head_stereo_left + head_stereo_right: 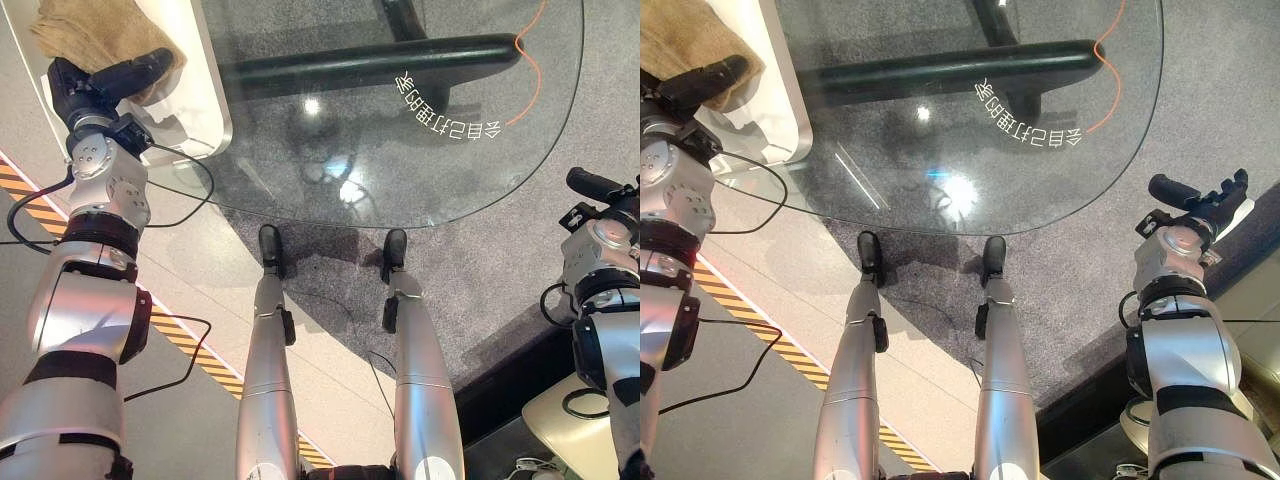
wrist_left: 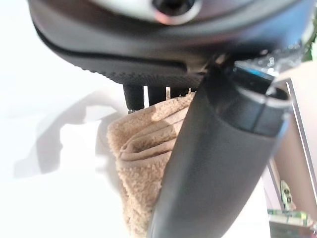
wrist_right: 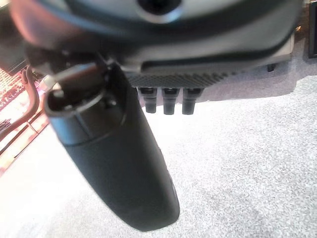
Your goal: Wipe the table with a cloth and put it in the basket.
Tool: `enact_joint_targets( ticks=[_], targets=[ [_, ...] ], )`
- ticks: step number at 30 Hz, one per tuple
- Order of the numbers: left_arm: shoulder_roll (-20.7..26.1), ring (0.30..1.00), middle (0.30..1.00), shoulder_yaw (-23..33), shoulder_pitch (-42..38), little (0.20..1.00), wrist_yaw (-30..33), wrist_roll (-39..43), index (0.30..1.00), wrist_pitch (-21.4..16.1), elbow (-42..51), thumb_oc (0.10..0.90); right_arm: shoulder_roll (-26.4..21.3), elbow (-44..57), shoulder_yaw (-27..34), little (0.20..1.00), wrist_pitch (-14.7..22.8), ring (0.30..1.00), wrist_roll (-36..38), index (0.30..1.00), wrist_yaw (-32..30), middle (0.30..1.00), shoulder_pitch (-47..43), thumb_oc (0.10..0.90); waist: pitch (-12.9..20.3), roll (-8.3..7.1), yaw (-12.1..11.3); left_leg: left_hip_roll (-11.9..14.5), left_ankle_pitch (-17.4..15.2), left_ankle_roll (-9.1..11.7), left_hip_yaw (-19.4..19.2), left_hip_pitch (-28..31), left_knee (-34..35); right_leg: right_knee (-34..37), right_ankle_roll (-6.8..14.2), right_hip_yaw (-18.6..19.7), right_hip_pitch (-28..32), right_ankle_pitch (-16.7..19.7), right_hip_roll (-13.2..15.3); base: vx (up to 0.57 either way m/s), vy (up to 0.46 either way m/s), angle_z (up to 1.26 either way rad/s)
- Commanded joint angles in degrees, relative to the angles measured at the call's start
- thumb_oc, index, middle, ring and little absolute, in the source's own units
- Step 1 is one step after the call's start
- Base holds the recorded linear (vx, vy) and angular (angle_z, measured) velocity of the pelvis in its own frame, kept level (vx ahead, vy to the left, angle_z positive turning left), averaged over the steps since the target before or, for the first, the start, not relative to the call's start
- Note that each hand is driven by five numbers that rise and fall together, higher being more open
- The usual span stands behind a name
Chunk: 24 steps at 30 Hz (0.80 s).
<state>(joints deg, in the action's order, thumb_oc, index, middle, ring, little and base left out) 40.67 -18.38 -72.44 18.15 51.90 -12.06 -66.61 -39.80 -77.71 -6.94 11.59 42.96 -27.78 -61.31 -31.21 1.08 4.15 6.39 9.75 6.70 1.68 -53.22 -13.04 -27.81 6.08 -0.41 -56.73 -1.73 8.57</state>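
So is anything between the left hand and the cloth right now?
No. The left hand is already on the tan cloth, which lies on the white surface beside the glass table. In the left wrist view the thumb and fingers lie against the cloth with nothing between them. I can't make out a basket.

From the wrist, the left robot hand [image 2: 163,54] spreads its dark bulk across the upper edge, with its thick dark thumb [image 2: 213,163] slanting down through the middle of the frame. A row of dark fingertips [image 2: 134,95] pokes out beneath the palm, and they meet the upper edge of a tan, fuzzy cloth [image 2: 141,168]. The cloth lies bunched in soft folds on a white surface [image 2: 54,198], partly tucked behind the thumb, which crosses in front of it.
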Motion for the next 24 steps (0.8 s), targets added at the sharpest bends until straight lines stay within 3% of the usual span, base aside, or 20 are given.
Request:
enact_joint_targets(
  ticks=[1, 9, 16, 24],
  targets=[
    [4.8, 0.9, 0.9, -0.5, -4.0, 0.9, 4.8, -5.1, 0.9, -0.9, -5.0, 0.8, -6.7, -1.3, -2.7, 0.9, 2.3, 0.9, 1.8, 0.9, -0.9, 0.9, 0.5, 0.8, 1.4, -0.44, -0.2, -4.2, -9.2, -3.2, -1.7, 2.2, -5.6, 6.0, -3.3, -3.7, 5.9, -1.5, -6.3, 0.0, 0.0, 0.0],
    [5.9, 0.9, 0.9, -2.3, -3.8, 0.9, 11.4, -17.7, 0.9, 0.3, -6.0, 0.8, -6.2, -2.2, -3.1, 0.9, 1.1, 0.9, 2.5, 0.9, 1.5, 0.9, 1.6, 0.8, 1.4, -0.44, -0.4, -4.0, -9.1, -3.2, -1.6, 2.4, -5.5, 6.3, -3.3, -3.8, 6.1, -1.4, -6.3, 0.0, 0.0, 0.0],
    [6.4, 0.9, 0.9, -3.1, -2.8, 0.9, 15.8, -23.7, 0.9, -0.8, -5.1, 0.8, -5.6, -2.3, -3.0, 0.9, 1.8, 0.9, 3.3, 0.9, 2.2, 0.9, 3.4, 0.8, 1.4, -0.28, -0.6, -4.1, -8.9, -3.2, -1.6, 2.6, -5.3, 6.3, -3.3, -3.8, 6.2, -1.4, -6.3, 0.0, 0.0, 0.0],
    [6.6, 0.9, 0.9, -3.9, -1.0, 0.9, 17.4, -28.8, 0.9, 0.9, -3.6, 0.8, -5.0, -2.0, -2.6, 0.9, 2.5, 0.9, 3.1, 0.9, 2.0, 0.9, 4.4, 0.8, 1.4, -0.08, -1.0, -4.1, -8.7, -3.2, -1.7, 2.8, -5.2, 6.3, -3.2, -3.8, 6.4, -1.2, -6.3, 0.0, 0.0, 0.0]
  ],
)
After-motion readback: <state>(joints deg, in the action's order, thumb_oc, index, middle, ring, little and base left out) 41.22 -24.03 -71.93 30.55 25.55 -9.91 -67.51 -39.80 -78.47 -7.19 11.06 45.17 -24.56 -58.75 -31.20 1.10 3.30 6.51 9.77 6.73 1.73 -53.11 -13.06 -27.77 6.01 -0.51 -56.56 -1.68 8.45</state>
